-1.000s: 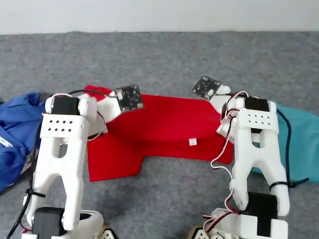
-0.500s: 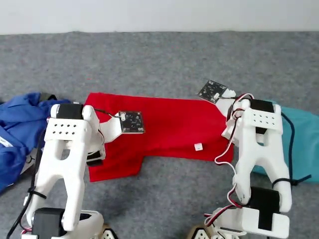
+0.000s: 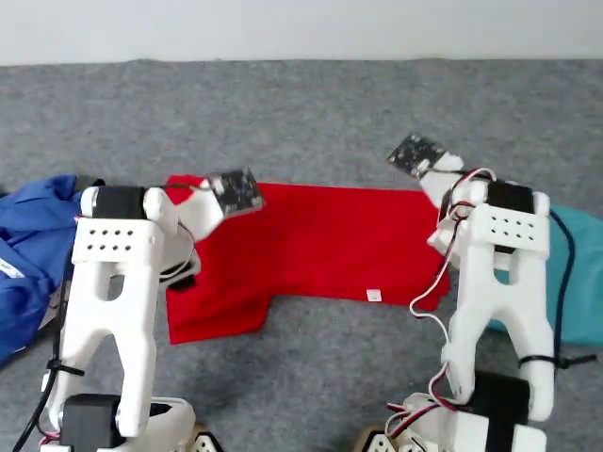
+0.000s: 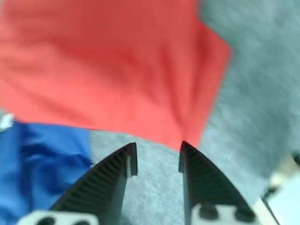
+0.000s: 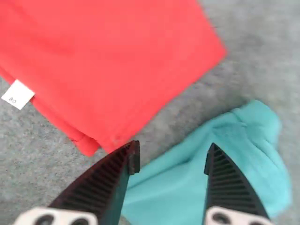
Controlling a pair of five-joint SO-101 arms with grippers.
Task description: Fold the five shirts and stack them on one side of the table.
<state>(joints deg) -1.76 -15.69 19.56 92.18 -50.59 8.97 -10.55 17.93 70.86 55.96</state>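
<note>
Left hand [image 4: 158, 154]: released, empty; poised at the edge of the red shirt [image 4: 108, 61], by one corner.
Right hand [image 5: 172, 157]: released, empty; over the red shirt's opposite end, at a corner.
Red shirt: lying flat mid-counter [image 3: 311, 113], not yet stacked.
Neighbours: blue shirt [image 4: 37, 159] just beside the left end; teal shirt [image 5: 225, 154] just beside the right end.
Risk: either hand may pinch a neighbour along with the red hem and drag it along. Uneven grips would skew the fold.

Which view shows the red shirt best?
High view: the red shirt lies folded in half lengthwise, nearly all visible. Left wrist: one corner by the blue shirt; right wrist: the edge with the white tag, by the teal shirt.
</note>
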